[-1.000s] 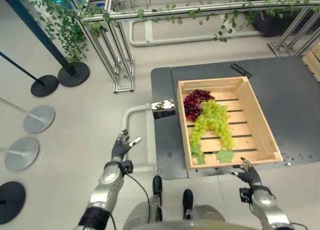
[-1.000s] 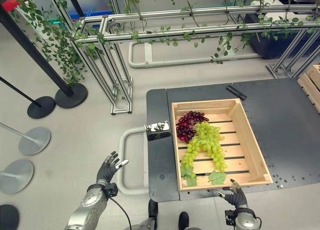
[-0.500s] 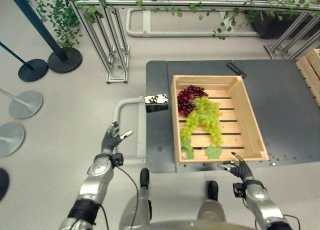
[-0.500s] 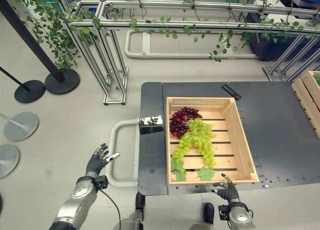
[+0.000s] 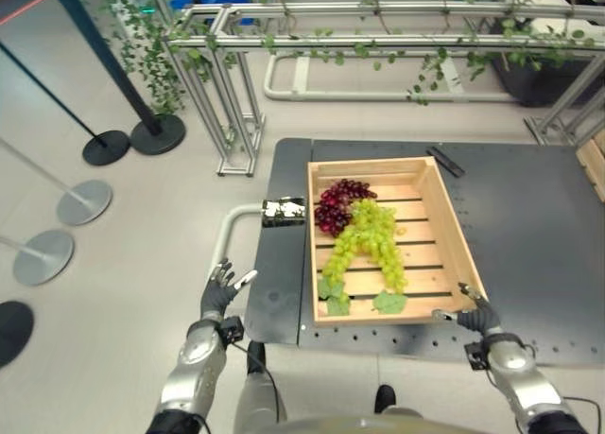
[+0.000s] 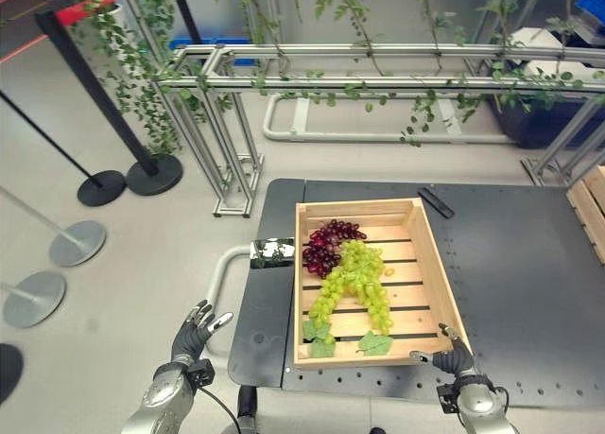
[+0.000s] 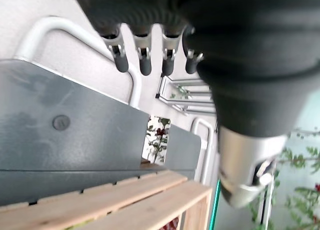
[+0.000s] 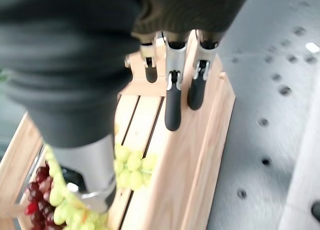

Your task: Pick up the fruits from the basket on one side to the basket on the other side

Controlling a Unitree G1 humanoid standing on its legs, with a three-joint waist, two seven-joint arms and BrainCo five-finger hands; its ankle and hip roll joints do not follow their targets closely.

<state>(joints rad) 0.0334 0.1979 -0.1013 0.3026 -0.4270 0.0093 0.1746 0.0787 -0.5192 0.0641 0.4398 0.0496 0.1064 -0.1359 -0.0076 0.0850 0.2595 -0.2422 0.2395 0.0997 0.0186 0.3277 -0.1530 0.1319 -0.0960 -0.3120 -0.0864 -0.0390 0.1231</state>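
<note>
From the head views, the green grapes (image 5: 371,246) and dark grapes (image 5: 334,200) lay in the wooden crate (image 5: 459,252), the right hand (image 5: 475,314) at its near right corner and the left hand (image 5: 222,286) off the table's edge. In the wrist views both hands were slack-fingered and empty, so the right hand would best reach over the crate wall and close on the green bunch near its stem.

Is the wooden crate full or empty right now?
Partly full: the wooden crate holds green grapes and red grapes, bare slats elsewhere.

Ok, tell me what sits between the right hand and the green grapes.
The crate's near wooden wall. The right hand hovers open at the crate's near right corner, and the green grapes lie inside past that wall. Nothing covers them from above.
</note>
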